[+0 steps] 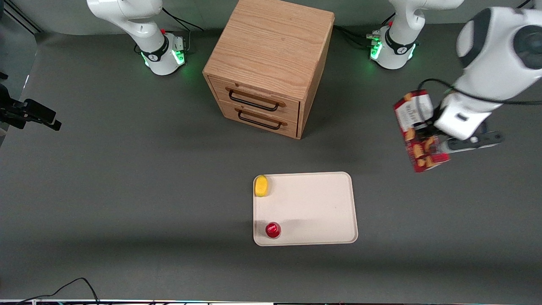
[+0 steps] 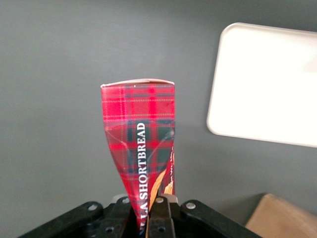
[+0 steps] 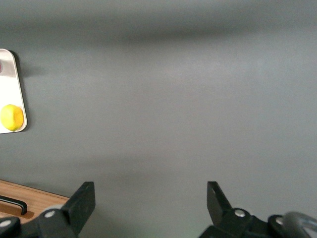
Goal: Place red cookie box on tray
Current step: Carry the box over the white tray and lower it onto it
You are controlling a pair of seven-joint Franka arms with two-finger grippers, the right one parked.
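My left gripper is shut on the red cookie box, a long dark-red tartan carton with a white label end and cookie pictures. It holds the box in the air above the grey table, toward the working arm's end and farther from the front camera than the tray. In the left wrist view the box is pinched and creased between the fingers, with the gripper closed tight on it. The cream-white tray lies beside it on the table. The tray's edge also shows in the right wrist view.
A yellow lemon and a small round red fruit or vegetable sit on the tray, along its edge toward the parked arm. A wooden two-drawer cabinet stands farther from the front camera than the tray; its corner shows in the left wrist view.
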